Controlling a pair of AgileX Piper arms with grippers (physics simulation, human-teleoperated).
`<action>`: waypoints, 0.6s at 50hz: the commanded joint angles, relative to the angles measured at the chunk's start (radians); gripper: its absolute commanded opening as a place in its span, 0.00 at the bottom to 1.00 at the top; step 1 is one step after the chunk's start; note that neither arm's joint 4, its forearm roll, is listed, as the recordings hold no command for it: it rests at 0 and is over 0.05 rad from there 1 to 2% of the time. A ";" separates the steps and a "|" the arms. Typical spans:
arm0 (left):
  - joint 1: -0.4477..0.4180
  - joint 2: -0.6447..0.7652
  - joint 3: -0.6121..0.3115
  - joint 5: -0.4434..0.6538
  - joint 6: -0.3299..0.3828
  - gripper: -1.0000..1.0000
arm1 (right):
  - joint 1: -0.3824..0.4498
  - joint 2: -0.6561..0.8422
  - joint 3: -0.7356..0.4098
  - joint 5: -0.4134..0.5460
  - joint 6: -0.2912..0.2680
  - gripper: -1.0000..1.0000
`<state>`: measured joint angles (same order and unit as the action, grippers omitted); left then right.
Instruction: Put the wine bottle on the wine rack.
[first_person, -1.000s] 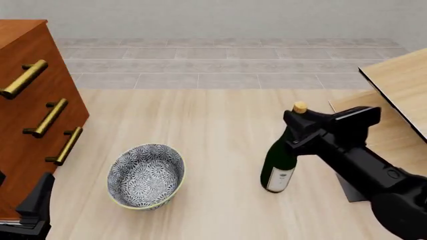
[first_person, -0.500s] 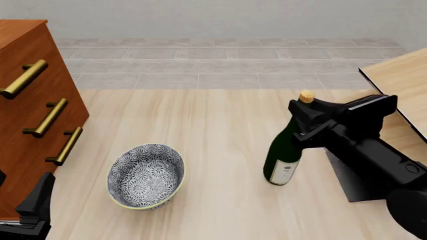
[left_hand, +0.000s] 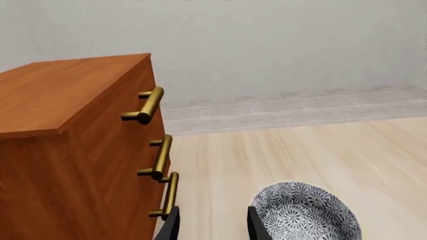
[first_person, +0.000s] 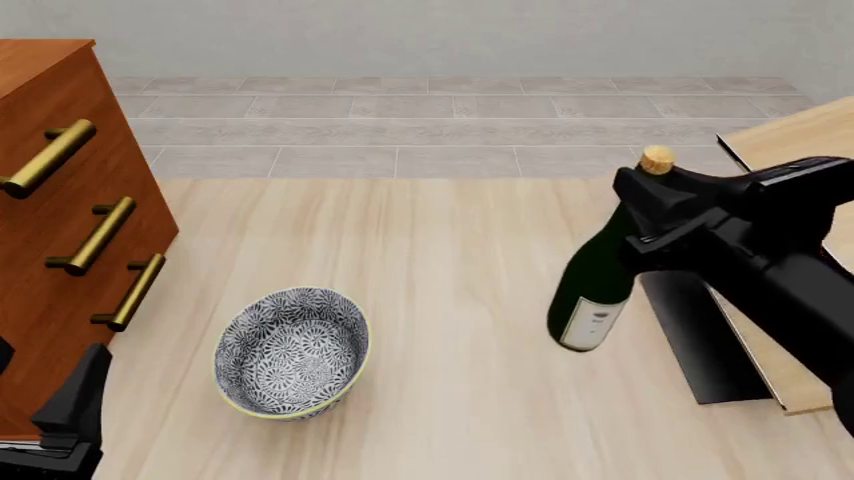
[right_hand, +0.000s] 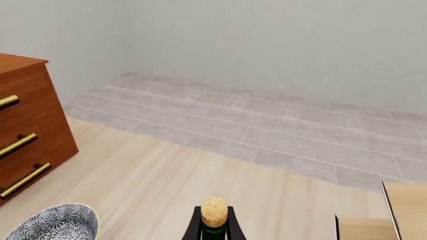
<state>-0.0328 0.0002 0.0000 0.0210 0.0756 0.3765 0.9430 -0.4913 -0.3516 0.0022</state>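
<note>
The wine bottle (first_person: 595, 290) is seen in the front view at the right side of the worktop (first_person: 441, 270), tilted with its cork top toward the right and its white label low on the body. Whether its bottom is touching the worktop cannot be told. Its neck is held just under the cork by the right claw (first_person: 650, 215), which is closed tight around it. In the right wrist view the tan cork is seen sticking up between the two dark fingers (right_hand: 194, 227) of that claw, with the green glass just below. The wine rack (first_person: 787, 160) is found just beside the bottle, at the right edge of the front view, with tan slanted panels and a flat black base. The bottle is not yet on the rack. A blue and white patterned bowl (first_person: 294, 351) is set on the worktop, well apart from the bottle, toward the left. A reddish-brown cabinet (first_person: 60, 240) with brass handles is placed at the far left. The left claw (left_hand: 210, 225) is seen low in the left wrist view, near the bowl and the cabinet, with its fingers parted and nothing held between them.
</note>
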 joint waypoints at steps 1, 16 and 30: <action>0.000 0.000 0.000 -0.007 -0.001 1.00 | -0.009 -0.054 -0.031 0.056 0.019 0.00; 0.002 0.000 0.000 -0.007 -0.002 1.00 | -0.038 -0.069 -0.064 0.123 -0.010 0.00; 0.007 0.000 0.000 -0.013 -0.006 1.00 | -0.079 -0.105 -0.123 0.214 -0.005 0.00</action>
<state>-0.0285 0.0002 0.0000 0.0120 0.0728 0.3210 0.8677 -0.5714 -0.1907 -0.0145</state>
